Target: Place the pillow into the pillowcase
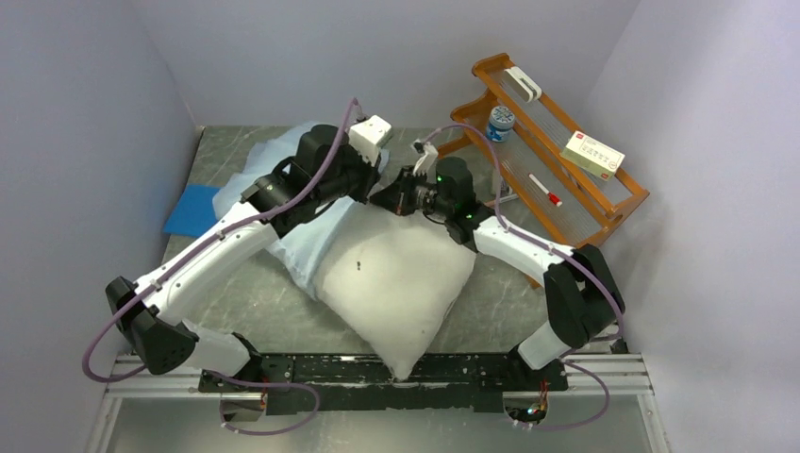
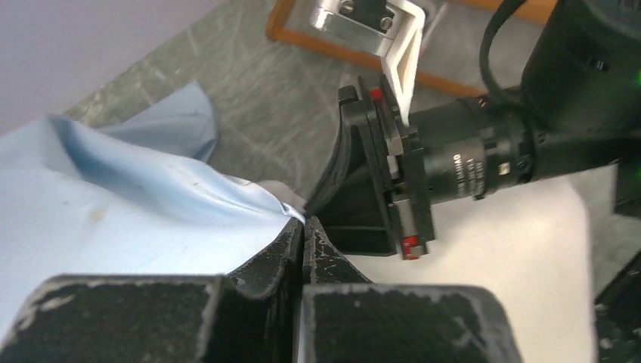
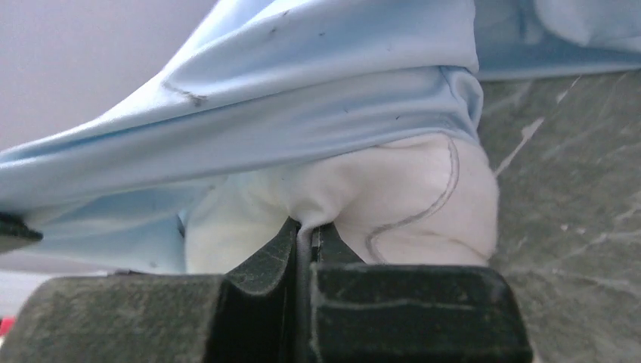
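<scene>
Left gripper [image 2: 303,236] clamped shut on pillowcase [image 2: 113,219] edge, centre frame. Right gripper [image 3: 306,236] pinches pillow [image 3: 393,197] corner beneath pillowcase hem. Pillow mostly uncovered, top view centre.

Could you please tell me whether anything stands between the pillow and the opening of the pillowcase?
Nothing visible does. The right hand pinches a corner of the pillow at the mouth of the pillowcase, whose edge drapes over that corner; the left hand pinches the cloth beside it.
</scene>
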You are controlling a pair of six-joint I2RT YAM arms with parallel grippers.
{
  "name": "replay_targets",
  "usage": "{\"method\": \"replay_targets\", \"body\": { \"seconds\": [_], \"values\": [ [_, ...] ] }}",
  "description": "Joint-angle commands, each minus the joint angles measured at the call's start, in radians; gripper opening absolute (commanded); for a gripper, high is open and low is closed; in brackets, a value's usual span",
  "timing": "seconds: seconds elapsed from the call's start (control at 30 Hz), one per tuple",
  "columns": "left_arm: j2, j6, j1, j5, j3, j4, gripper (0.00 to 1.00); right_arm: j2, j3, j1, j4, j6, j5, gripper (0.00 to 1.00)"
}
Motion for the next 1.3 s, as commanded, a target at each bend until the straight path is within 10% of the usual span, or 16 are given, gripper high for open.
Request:
{"method": "replay_targets", "body": {
  "seconds": [0.0,0.3,0.47,0.6,0.83,1.27],
  "values": [
    [-0.083,-0.172,-0.032,0.274,-0.025,0.313,0.05,-0.052,-0.071,0.01,0.364,0.179,0.255,0.0],
    [-0.092,-0.225,-0.033,0.413,-0.211,0.441,0.05,0.034,-0.124,-0.007,0.503,0.344,0.607,0.0],
    [-0.071,-0.169,-0.026,0.303,-0.204,0.33,0.06,0.13,0.021,-0.045,0.389,0.277,0.464,0.02],
    [-0.092,-0.208,0.086,0.204,-0.182,0.165,0.38,0.058,0.056,-0.057,0.171,0.099,0.382,0.54],
    [-0.217,-0.243,0.265,0.052,-0.241,0.046,0.49,-0.103,0.133,-0.05,-0.22,-0.198,0.276,0.97],
    [-0.31,-0.369,0.7,0.304,-0.496,0.081,0.89,-0.026,0.323,0.284,-0.646,-0.611,0.509,1.0]
  ]
}}
